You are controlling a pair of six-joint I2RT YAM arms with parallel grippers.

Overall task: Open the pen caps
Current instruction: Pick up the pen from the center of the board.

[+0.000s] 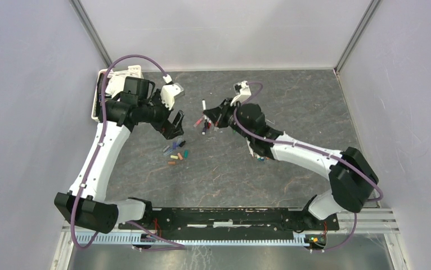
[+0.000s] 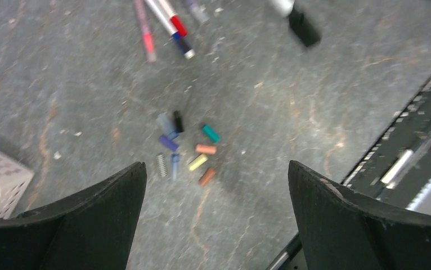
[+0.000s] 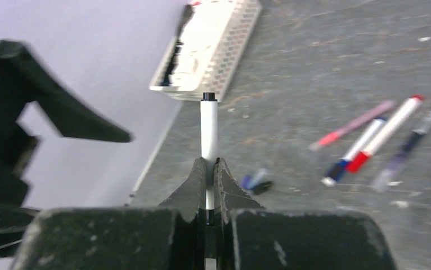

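Note:
Several small loose pen caps in green, orange, yellow, blue, purple and black lie in a cluster on the dark table; they also show in the left wrist view. My right gripper is shut on a white-barrelled pen with a black end, held above the table. My left gripper is open and empty, hovering above the cap cluster, just left of the held pen. My right gripper shows in the top view.
Several capped pens lie on the table below the right gripper. A white perforated tray stands at the table's back left corner. The black base rail runs along the near edge.

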